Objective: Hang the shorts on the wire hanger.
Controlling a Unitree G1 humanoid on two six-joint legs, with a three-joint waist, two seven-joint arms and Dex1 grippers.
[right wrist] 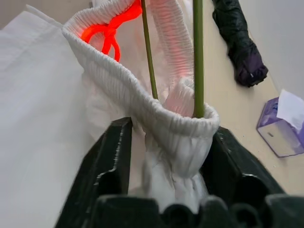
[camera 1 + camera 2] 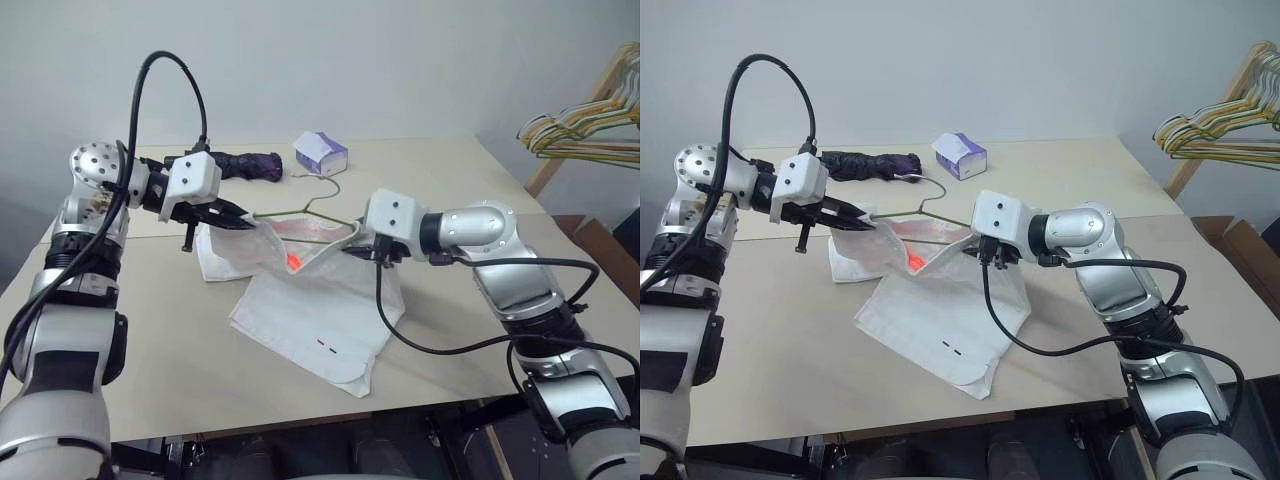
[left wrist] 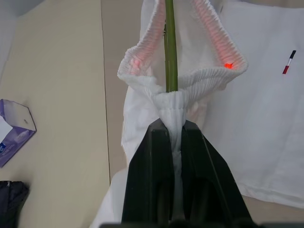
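While the table [image 2: 150, 330] carries most of the cloth, we see the shorts [image 2: 310, 320] lying mid-table w/ waistband lifted open like a pouch; inside it sit the wire hanger [image 2: 300, 212] and an orange drawstring [image 1: 108, 31]. Left gripper [image 3: 172, 137] is clamped on bunched waistband. Right gripper [image 1: 173, 156] straddles the other waistband end, fingers apart; grip unclear. Tissue box [image 2: 321, 152] sits well behind.

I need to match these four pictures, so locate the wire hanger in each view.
Left eye view: wire hanger at table centre, hook near the tissue box.
Right eye view: the same, left of centre.
Left wrist view: one green wire running up into the shorts' waistband.
Right wrist view: two wires inside the waistband.
Shared landmark: the tissue box.
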